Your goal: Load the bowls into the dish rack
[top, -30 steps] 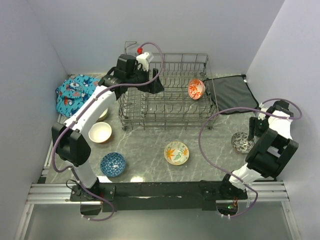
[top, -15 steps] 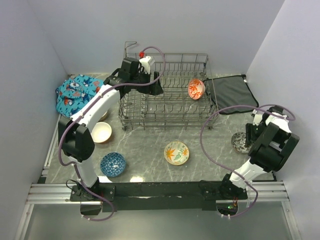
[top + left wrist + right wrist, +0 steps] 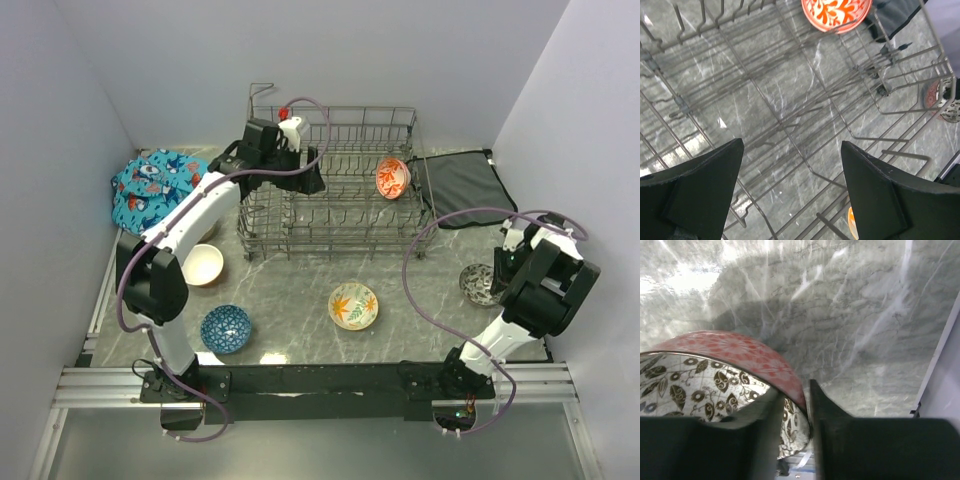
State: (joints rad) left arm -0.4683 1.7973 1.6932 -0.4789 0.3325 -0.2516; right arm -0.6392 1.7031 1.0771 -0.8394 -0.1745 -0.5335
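My right gripper [image 3: 499, 268] [image 3: 807, 390] is shut on the rim of the black-and-white speckled bowl [image 3: 476, 284] [image 3: 715, 375], whose outside is red patterned, at the table's right side. My left gripper [image 3: 306, 176] [image 3: 792, 150] is open and empty above the left half of the grey wire dish rack [image 3: 340, 225] [image 3: 790, 95]. An orange-red patterned bowl [image 3: 392, 178] [image 3: 836, 12] stands on edge in the rack's right part. On the table lie a cream bowl with orange leaves [image 3: 353, 305], a blue patterned bowl [image 3: 226, 328] and a plain cream bowl [image 3: 200, 265].
A dark grey mat [image 3: 462, 187] lies right of the rack. A blue patterned cloth [image 3: 150, 185] lies at the far left, with another bowl's edge [image 3: 208, 232] showing beside it. White walls close in the table on three sides; the right wall is close to my right arm.
The left arm came down slightly over the rack. The right gripper came down onto the speckled bowl's rim, and the bowl has shifted slightly left.
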